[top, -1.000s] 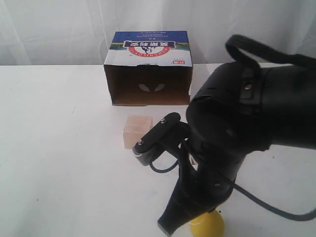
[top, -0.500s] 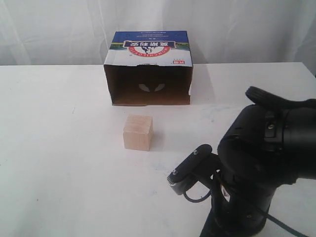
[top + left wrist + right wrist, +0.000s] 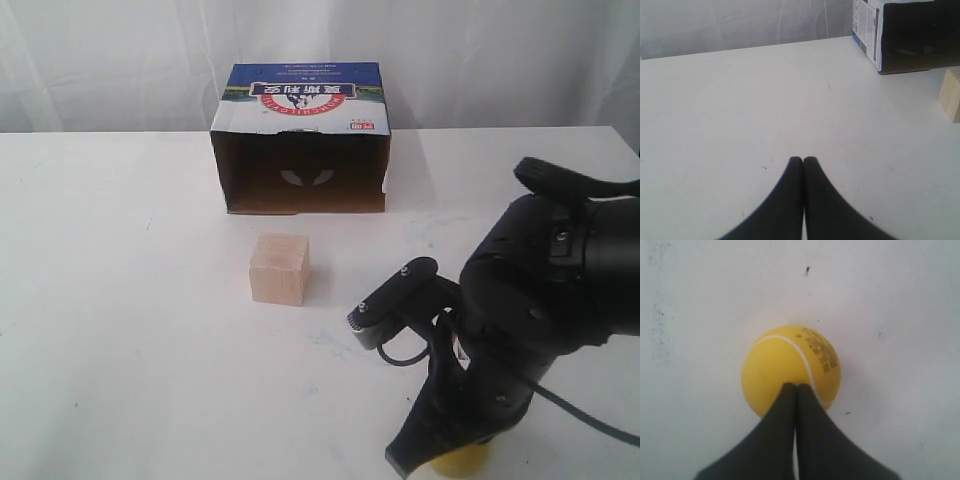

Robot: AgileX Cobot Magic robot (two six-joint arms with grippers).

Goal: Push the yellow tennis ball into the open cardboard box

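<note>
The yellow tennis ball point(image 3: 790, 367) with its pale seam fills the middle of the right wrist view; in the exterior view only a sliver of the yellow tennis ball point(image 3: 462, 462) shows under the right arm at the bottom edge. My right gripper point(image 3: 795, 386) is shut, its tips over the ball. The open cardboard box point(image 3: 300, 140) lies at the back of the table, dark mouth facing forward; its side and dark inside show as the open cardboard box point(image 3: 905, 35) in the left wrist view. My left gripper point(image 3: 803, 160) is shut over bare table.
A pale wooden cube point(image 3: 279, 268) stands between the ball and the box mouth, and shows as the wooden cube point(image 3: 951, 95) at the left wrist view's edge. The white table point(image 3: 120, 300) stretches left. A pale curtain hangs behind.
The right arm drew back toward the front right and low, uncovering the cube, then rose slightly; a sliver of the ball shows beneath it again.
</note>
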